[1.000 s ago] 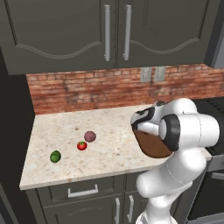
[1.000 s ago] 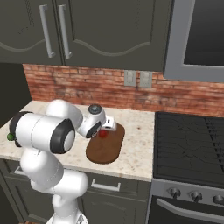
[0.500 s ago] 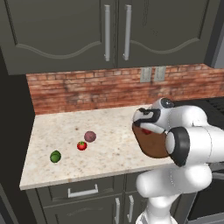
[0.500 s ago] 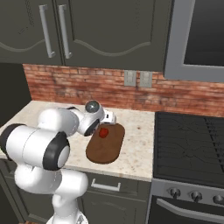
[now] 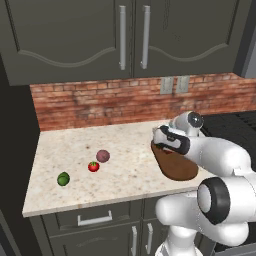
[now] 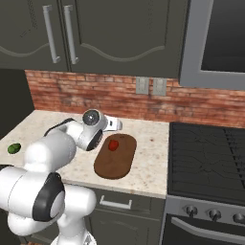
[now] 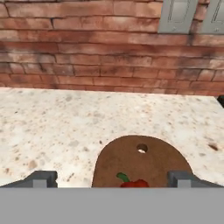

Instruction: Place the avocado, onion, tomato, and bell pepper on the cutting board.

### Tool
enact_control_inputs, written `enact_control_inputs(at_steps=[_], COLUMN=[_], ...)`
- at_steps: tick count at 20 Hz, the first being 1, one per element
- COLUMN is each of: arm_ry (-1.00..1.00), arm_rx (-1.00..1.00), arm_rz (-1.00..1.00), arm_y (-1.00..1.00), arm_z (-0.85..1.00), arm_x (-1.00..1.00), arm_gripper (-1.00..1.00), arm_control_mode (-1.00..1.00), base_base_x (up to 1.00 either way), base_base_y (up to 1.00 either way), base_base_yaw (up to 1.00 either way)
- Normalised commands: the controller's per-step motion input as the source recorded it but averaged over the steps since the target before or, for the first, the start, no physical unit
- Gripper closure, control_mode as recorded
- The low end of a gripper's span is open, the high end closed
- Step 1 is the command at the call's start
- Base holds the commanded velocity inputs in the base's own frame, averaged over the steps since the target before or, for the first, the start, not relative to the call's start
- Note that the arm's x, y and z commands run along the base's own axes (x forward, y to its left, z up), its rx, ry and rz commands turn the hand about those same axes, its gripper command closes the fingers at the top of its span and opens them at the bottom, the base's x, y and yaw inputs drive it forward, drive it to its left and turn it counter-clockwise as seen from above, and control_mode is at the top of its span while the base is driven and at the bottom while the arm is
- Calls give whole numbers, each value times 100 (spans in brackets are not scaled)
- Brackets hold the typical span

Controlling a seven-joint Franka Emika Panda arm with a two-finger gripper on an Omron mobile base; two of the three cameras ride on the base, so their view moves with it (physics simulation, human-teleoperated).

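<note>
The bell pepper (image 6: 113,144) lies on the cutting board (image 6: 115,160), which sits at the counter's (image 5: 125,142) right end beside the stove (image 6: 210,162). The end effector (image 7: 111,181) is held just above the board's far end with its fingers spread wide and nothing between them. Near the counter's left front, the onion (image 5: 103,155) and tomato (image 5: 93,166) lie almost touching, the avocado (image 5: 63,178) a little apart. All three are judged light, firm, smooth and prone to rolling, so a grasp across the widest middle is advised. The path between is unobstructed.
</note>
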Motion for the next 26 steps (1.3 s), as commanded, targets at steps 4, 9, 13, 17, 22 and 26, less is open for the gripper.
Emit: enact_control_inputs(at_steps=[4, 9, 13, 17, 22, 26], arm_ry=[-10, -6, 0, 0, 0, 1], arm_rx=[-5, -7, -8, -7, -3, 0], arm_rz=[0, 0, 0, 0, 0, 0], arm_y=[36, 48, 55, 53, 45, 29], arm_z=[55, 49, 37, 27, 13, 0], arm_x=[-29, -28, -29, -32, -27, -17], arm_gripper=[-100, -100, -100, -100, -100, -100], arm_control_mode=[-100, -100, -100, -100, -100, -100], base_base_x=[0, 0, 0, 0, 0, 0], base_base_y=[0, 0, 0, 0, 0, 0], base_base_yaw=[0, 0, 0, 0, 0, 0])
